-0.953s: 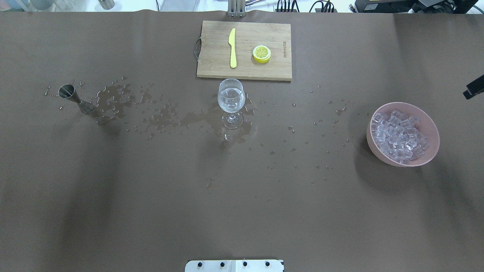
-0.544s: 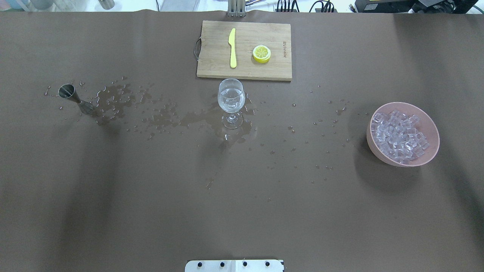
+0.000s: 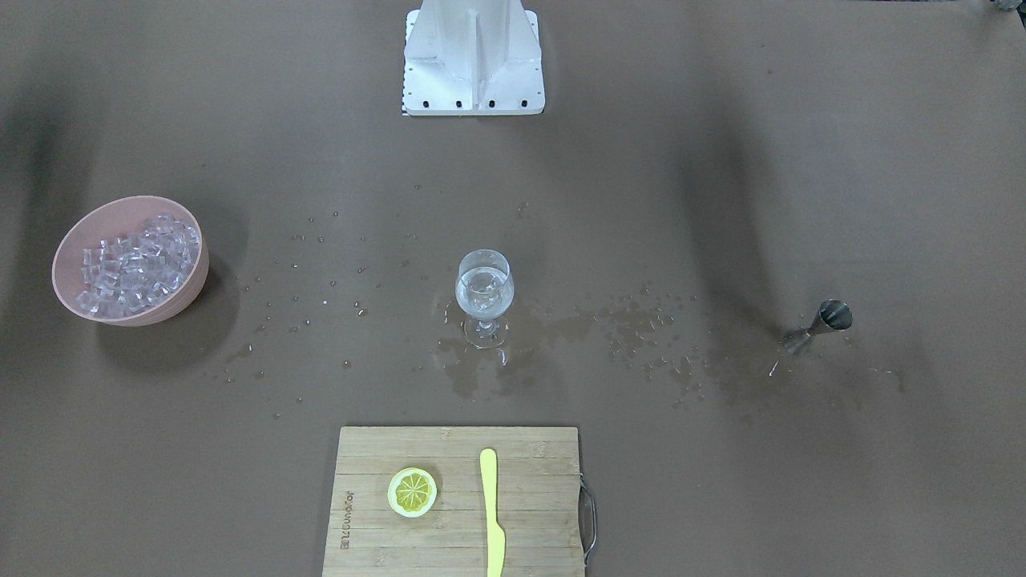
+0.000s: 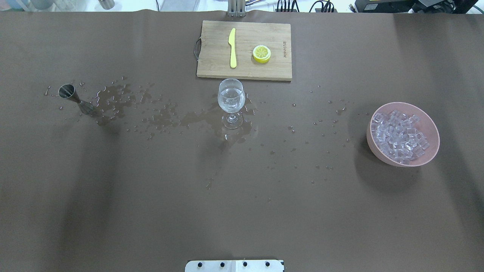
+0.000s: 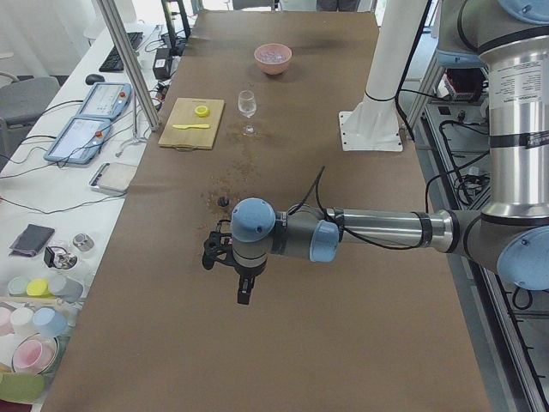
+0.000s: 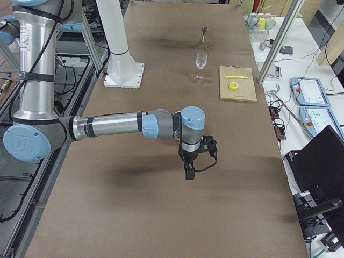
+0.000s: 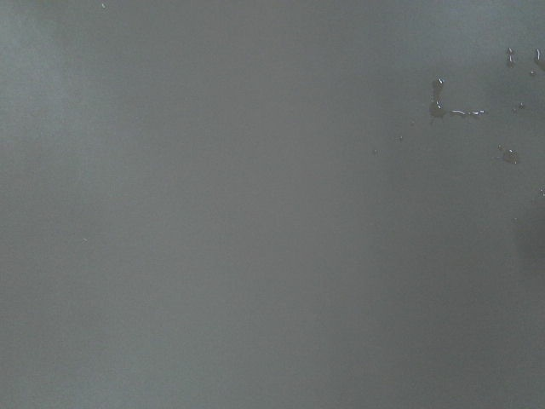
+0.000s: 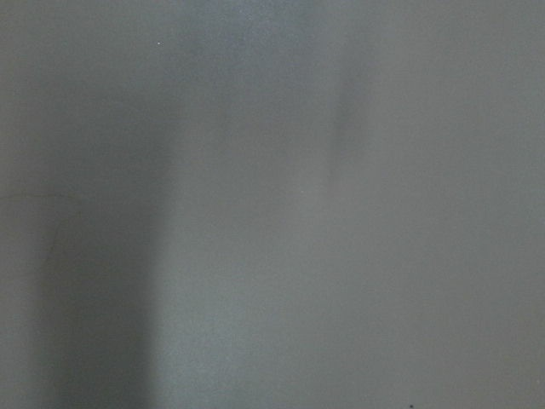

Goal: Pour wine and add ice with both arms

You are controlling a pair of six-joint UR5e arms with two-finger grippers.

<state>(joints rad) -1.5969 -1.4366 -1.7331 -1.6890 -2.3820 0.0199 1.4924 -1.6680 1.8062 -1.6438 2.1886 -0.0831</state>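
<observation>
A stemmed glass [image 4: 231, 102] stands upright at the table's middle with clear wine [image 3: 484, 293] in its bowl, in a puddle of spilled drops. The ice [image 4: 398, 136] is heaped in a pink bowl [image 4: 431, 128] at the right. A steel jigger [image 4: 72, 96] stands at the left. Both arms are pulled back off the overhead view. My left gripper [image 5: 244, 293] hangs over bare table beyond the jigger, and my right gripper [image 6: 188, 173] hangs over bare table at the other end. I cannot tell whether either is open or shut. Both wrist views show only table.
A wooden cutting board [image 4: 211, 60] lies behind the glass with a yellow knife [image 4: 232, 48] and a lemon slice [image 4: 261, 53] on it. Spilled drops [image 4: 113, 102] run from the jigger to the bowl. The white pedestal [image 3: 474, 60] stands at my side of the table.
One second ago a black gripper tip showed at the overhead view's right edge above the bowl; it has gone out of view. Nothing on the table moved.
</observation>
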